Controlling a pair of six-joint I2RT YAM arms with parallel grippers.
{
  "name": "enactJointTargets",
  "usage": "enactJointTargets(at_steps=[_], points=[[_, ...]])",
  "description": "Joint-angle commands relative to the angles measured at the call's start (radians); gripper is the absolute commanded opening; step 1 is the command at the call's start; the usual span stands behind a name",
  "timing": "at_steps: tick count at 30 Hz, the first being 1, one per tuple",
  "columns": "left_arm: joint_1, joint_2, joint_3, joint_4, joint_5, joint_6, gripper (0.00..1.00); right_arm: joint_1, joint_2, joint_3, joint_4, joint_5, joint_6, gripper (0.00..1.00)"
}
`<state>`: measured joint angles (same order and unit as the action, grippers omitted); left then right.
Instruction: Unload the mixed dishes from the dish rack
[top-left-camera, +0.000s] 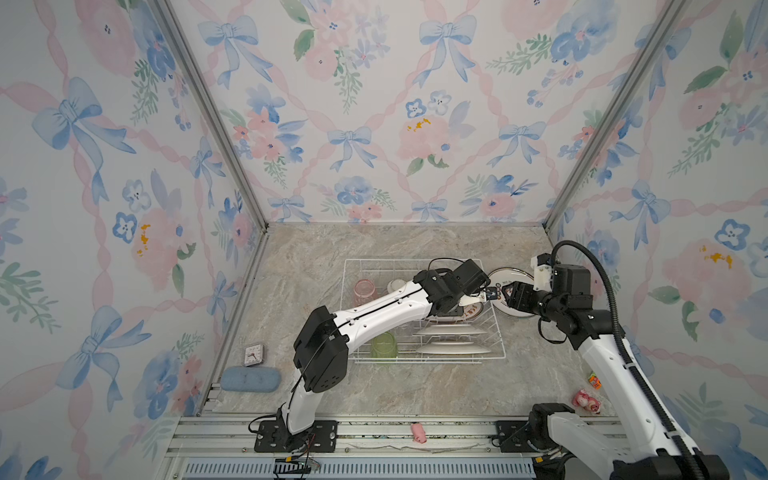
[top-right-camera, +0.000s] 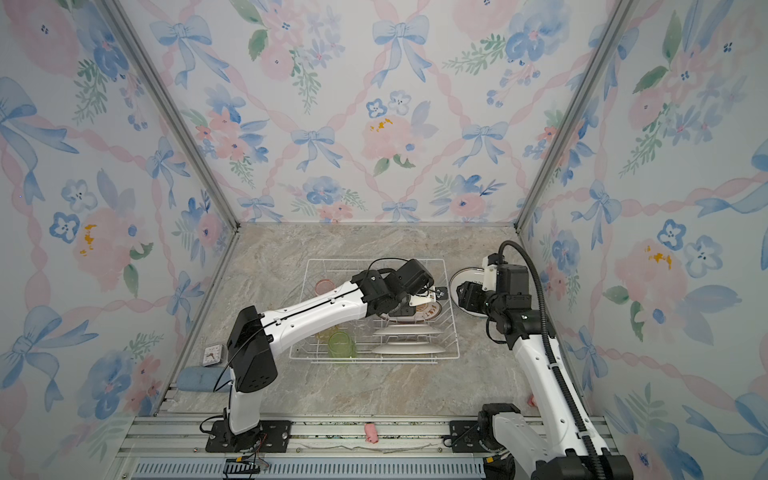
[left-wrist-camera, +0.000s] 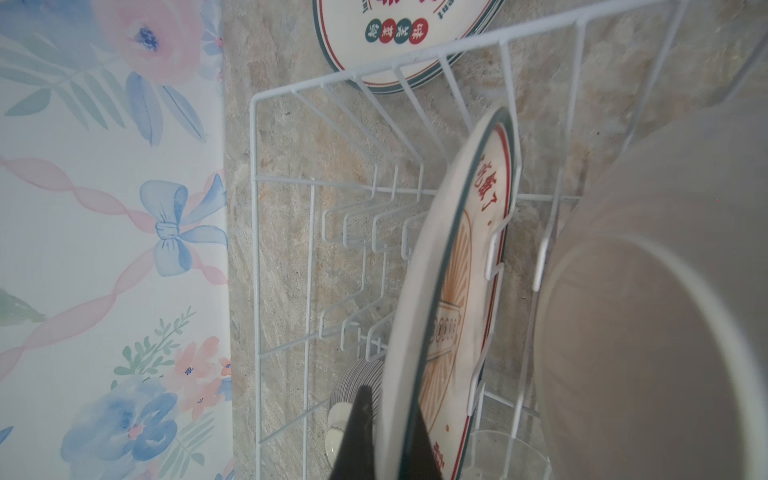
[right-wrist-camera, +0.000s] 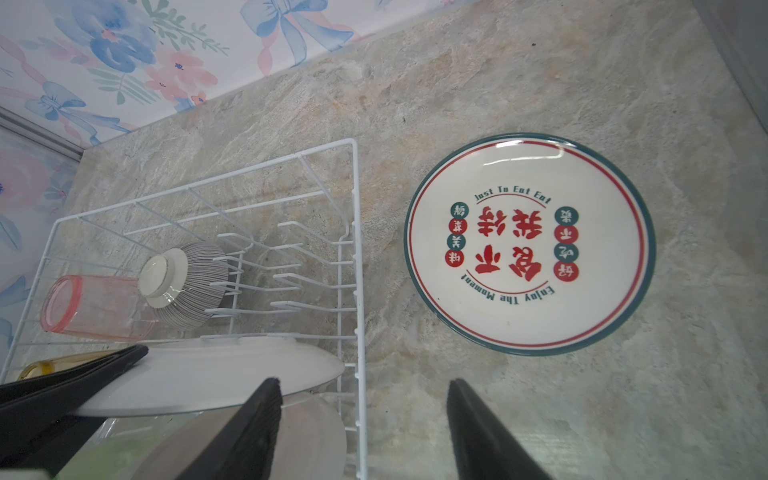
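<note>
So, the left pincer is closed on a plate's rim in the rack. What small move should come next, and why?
Probably lift the gripped plate straight up, clear of the dish rack: the left pincer is shut on its rim, and it sits among the prongs.

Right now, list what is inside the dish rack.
Pink tumbler, striped bowl, green tumbler, a yellow tumbler's edge, and plates on edge, one clamped by the left gripper. The left arm covers the rack's middle in both top views, so the plate count is unsure.
</note>
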<state>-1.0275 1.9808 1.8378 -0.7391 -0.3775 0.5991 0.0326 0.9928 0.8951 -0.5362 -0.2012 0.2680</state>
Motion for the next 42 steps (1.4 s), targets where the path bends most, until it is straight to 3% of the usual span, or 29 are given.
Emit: enactJointTargets(at_steps=[1,6,31,42], points=[[0.009,0.024,0.001,-0.035,-0.002,0.021,0.0,-0.008,-0.015,-0.014,0.007,0.0,-0.012,0.66],[0.009,0.026,0.012,-0.03,-0.052,0.007,0.0,-0.008,-0.012,-0.015,0.016,-0.001,-0.004,0.66],[0.018,-0.083,0.105,-0.023,0.008,-0.036,0.0,-0.007,-0.002,-0.039,0.063,-0.024,0.013,0.65],[0.021,-0.105,0.158,-0.02,0.033,-0.036,0.0,-0.009,-0.022,-0.067,0.12,-0.124,-0.012,0.65]])
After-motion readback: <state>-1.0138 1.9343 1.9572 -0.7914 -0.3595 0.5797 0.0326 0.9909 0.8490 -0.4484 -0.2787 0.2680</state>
